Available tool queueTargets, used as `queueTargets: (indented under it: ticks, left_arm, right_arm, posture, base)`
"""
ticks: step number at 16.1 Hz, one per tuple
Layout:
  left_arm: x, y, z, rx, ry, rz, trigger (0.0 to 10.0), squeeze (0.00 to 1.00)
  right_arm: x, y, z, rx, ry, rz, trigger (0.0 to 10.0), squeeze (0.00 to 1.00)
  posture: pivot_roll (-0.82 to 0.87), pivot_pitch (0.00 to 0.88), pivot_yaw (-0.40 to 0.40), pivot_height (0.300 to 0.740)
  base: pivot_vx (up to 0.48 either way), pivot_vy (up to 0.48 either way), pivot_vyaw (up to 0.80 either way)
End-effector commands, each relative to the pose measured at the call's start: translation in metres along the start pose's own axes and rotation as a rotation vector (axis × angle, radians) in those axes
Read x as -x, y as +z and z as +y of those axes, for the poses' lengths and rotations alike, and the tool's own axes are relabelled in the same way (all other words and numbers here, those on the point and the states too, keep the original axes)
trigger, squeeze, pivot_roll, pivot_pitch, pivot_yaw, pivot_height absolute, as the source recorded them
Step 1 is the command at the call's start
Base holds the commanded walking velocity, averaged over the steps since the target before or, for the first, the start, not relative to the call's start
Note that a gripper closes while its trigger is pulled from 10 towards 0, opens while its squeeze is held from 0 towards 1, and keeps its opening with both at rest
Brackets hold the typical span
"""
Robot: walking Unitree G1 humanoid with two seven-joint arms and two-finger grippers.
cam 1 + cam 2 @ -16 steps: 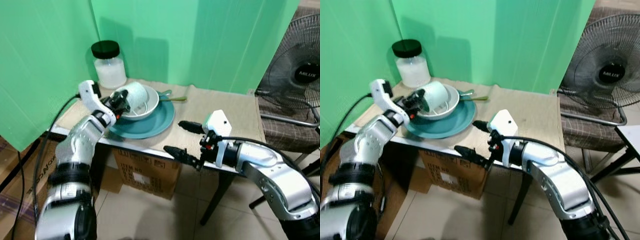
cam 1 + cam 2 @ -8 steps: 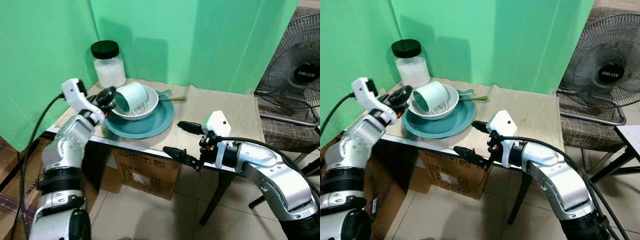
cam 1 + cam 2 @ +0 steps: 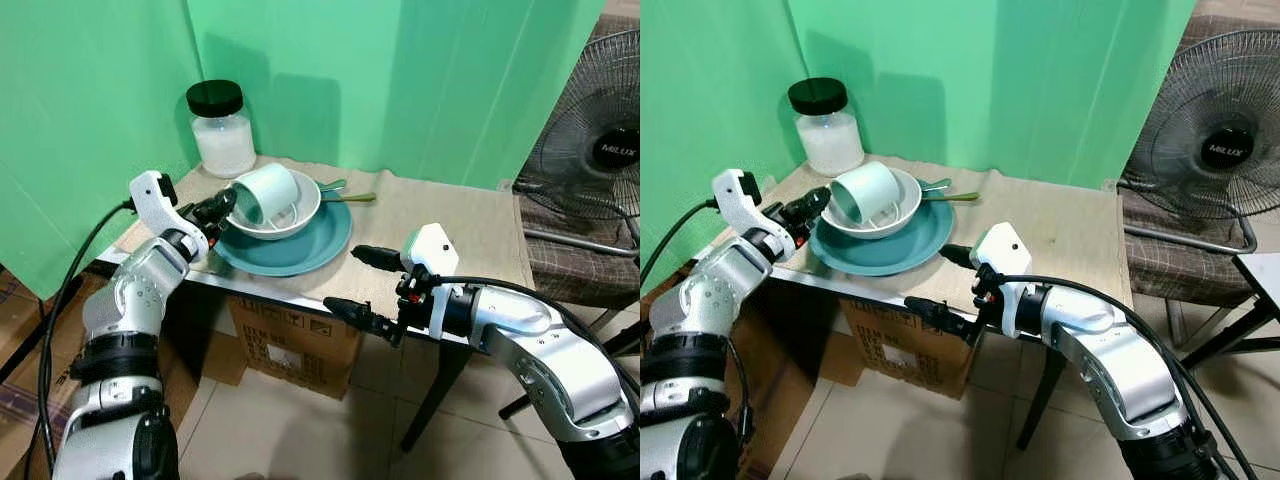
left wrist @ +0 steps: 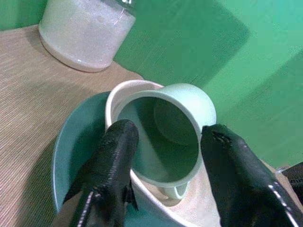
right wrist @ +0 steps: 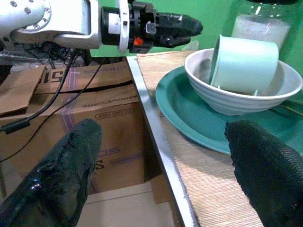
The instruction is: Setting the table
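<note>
Just ahead of the left claw (image 3: 213, 208), fingers apart, the cup (image 3: 263, 191) lies tipped on its side in the bowl (image 3: 300, 207) on the plate (image 3: 322, 240). Straddle the rim squarely before closing. Right claw (image 3: 362, 288) hangs spread wide by the tabletop (image 3: 450, 225) edge, well clear.

This looks like a room in a home rigged up for recording: a green cloth backdrop (image 3: 400, 70) hangs across the upper part of the frame behind a small bench (image 3: 450, 225) covered with a woven beige mat. At the right edge stand a black pedestal fan (image 3: 590, 150) and a chair with a checked cushion (image 3: 570, 265). Under the bench, on a pale tiled floor (image 3: 290, 430), sit cardboard boxes (image 3: 290, 345).
</note>
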State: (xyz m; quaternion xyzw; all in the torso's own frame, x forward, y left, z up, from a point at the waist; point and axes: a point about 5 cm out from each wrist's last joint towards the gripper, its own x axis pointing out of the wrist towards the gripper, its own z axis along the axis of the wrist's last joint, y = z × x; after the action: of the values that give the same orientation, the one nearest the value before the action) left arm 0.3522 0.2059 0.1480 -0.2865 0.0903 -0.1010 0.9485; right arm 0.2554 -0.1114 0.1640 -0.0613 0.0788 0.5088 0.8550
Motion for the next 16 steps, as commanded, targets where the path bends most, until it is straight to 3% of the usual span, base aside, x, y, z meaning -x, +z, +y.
queueTargets:
  ticks: [1, 4, 5, 6, 7, 8, 10, 16]
  left_arm:
    - [-0.002, 0.006, -0.003, 0.009, -0.013, 0.002, 10.0, 1.00]
    - [-0.008, 0.003, -0.007, 0.023, -0.039, 0.043, 10.0, 1.00]
    - [-0.014, 0.004, -0.011, 0.069, -0.083, 0.064, 10.0, 0.96]
    - [-0.018, 0.007, -0.012, 0.113, -0.095, 0.075, 10.0, 0.11]
    - [-0.019, 0.007, -0.012, 0.124, -0.095, 0.077, 10.0, 0.11]
    - [-0.023, 0.010, -0.012, 0.163, -0.090, 0.087, 10.0, 0.00]
    - [-0.028, 0.013, -0.009, 0.252, -0.056, 0.093, 10.0, 0.00]
    - [-0.036, 0.012, -0.008, 0.376, -0.020, 0.099, 10.0, 0.00]
  right_arm:
    - [0.000, 0.004, 0.000, 0.027, 0.008, 0.002, 10.0, 0.00]
    - [0.001, 0.004, -0.001, 0.031, 0.011, 0.004, 10.0, 0.00]
    - [0.000, 0.005, -0.001, 0.035, 0.016, 0.004, 10.0, 0.00]
    - [0.000, 0.005, -0.001, 0.037, 0.017, 0.004, 10.0, 0.00]
    - [0.000, 0.005, -0.001, 0.037, 0.017, 0.004, 10.0, 0.00]
    - [0.001, 0.005, -0.001, 0.040, 0.019, 0.006, 10.0, 0.00]
    - [0.002, 0.005, 0.001, 0.042, 0.021, 0.008, 10.0, 0.00]
    - [0.005, 0.004, 0.004, 0.039, 0.015, 0.015, 10.0, 0.00]
  posture:
    - [-0.08, 0.000, 0.026, 0.740]
    - [-0.08, 0.000, 0.021, 0.740]
    - [-0.09, 0.000, 0.019, 0.740]
    - [-0.09, 0.000, 0.019, 0.740]
    - [-0.09, 0.000, 0.019, 0.740]
    - [-0.10, 0.000, 0.023, 0.740]
    - [-0.10, 0.000, 0.030, 0.740]
    - [-0.13, 0.000, 0.047, 0.740]
  base:
    - [0.000, 0.000, 0.00]
    - [0.000, 0.000, 0.00]
    - [0.000, 0.000, 0.00]
    - [0.000, 0.000, 0.00]
    - [0.000, 0.000, 0.00]
    - [0.000, 0.000, 0.00]
    - [0.000, 0.000, 0.00]
    - [0.000, 0.000, 0.00]
